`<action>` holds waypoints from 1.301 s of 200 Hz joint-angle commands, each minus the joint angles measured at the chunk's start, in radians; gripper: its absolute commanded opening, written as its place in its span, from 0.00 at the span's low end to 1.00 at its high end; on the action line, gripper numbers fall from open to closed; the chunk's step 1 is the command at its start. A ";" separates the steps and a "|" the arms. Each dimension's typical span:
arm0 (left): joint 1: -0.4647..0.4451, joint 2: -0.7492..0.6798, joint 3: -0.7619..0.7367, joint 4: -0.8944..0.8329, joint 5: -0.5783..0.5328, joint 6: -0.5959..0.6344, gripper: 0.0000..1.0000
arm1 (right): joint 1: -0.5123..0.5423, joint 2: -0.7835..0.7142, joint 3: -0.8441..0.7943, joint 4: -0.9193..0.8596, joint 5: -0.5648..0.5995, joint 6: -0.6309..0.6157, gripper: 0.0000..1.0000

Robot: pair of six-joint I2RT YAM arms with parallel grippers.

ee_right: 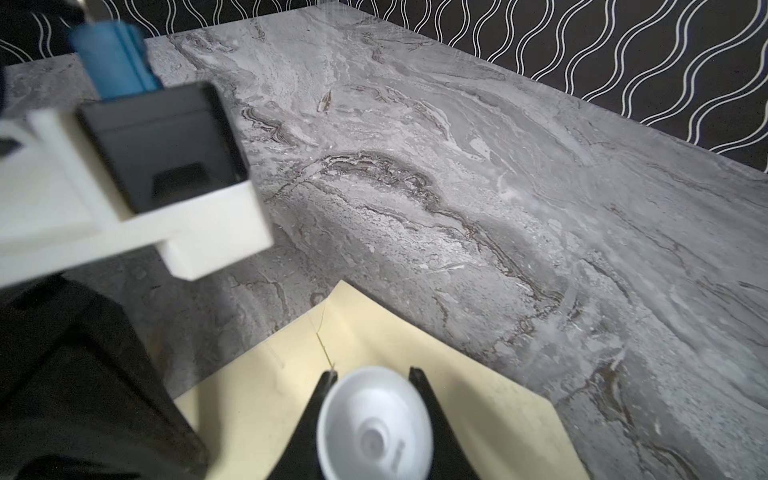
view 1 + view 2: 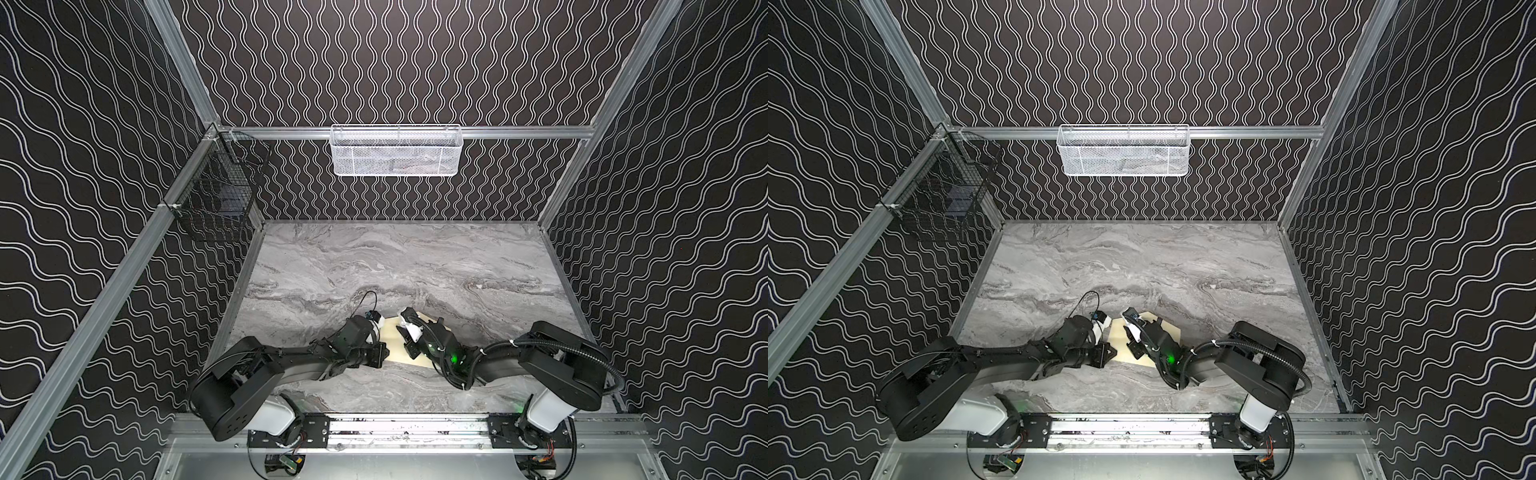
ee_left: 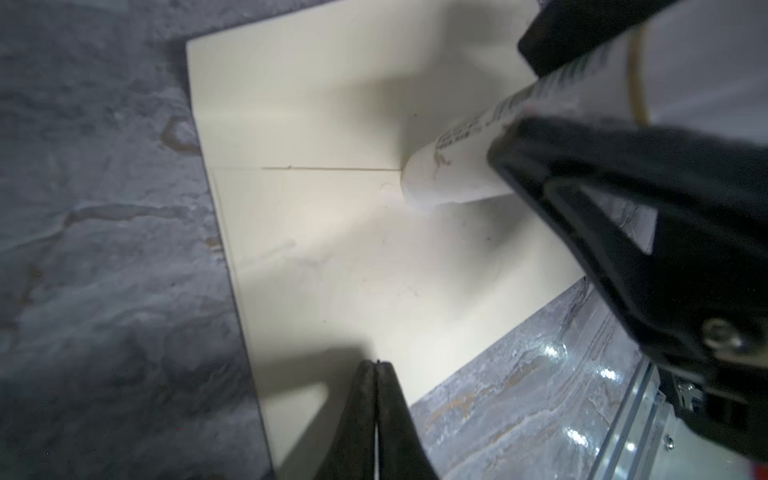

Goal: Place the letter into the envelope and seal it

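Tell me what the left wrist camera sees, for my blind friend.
The right gripper holds a white tube, tip on the seam of a cream envelope. The envelope lies on a gray marble table, with the shut left gripper at its edge.

The envelope (image 2: 394, 332) lies flat on the table (image 2: 415, 266), near the front edge and about midway across. The left arm (image 2: 291, 365) and right arm (image 2: 540, 357) reach in from either side of it, their bases on the front rail (image 2: 407, 428), one toward each end. The left gripper (image 3: 376, 365) sits over the envelope's left edge. The right gripper (image 1: 374, 374) hangs over the envelope's middle with a tube (image 3: 453, 166) between its fingers; the tube is tilted, its lower end down on the envelope at the end of the seam (image 3: 332, 168). A basket (image 2: 395, 160) hangs from the back rail (image 2: 519, 132), midway along. A wire basket (image 2: 220, 195) hangs from the left rail (image 2: 124, 266) by the back-left corner.
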 commanded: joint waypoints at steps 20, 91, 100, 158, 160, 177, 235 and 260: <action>0.000 -0.058 0.035 -0.148 -0.020 -0.005 0.24 | -0.005 -0.015 0.003 -0.066 0.032 -0.019 0.00; -0.002 -0.036 0.042 -0.069 -0.004 0.018 0.24 | -0.015 -0.109 -0.001 -0.012 -0.083 0.057 0.00; -0.002 -0.033 0.041 -0.058 0.000 0.019 0.23 | -0.016 -0.115 0.002 -0.008 -0.093 0.063 0.00; -0.002 -0.057 0.056 -0.098 -0.005 0.049 0.20 | -0.024 -0.069 0.021 0.029 -0.137 0.080 0.00; -0.002 -0.057 0.055 -0.099 -0.004 0.048 0.20 | -0.024 -0.067 0.022 0.031 -0.138 0.080 0.00; -0.002 -0.050 0.043 -0.094 -0.009 0.044 0.17 | -0.029 -0.054 0.021 0.058 -0.155 0.079 0.00; -0.002 -0.143 -0.001 -0.182 -0.037 0.026 0.16 | -0.022 -0.018 0.044 0.140 -0.186 0.079 0.00; -0.002 -0.180 -0.029 -0.161 -0.038 0.009 0.17 | 0.007 0.008 0.054 0.169 -0.197 0.089 0.00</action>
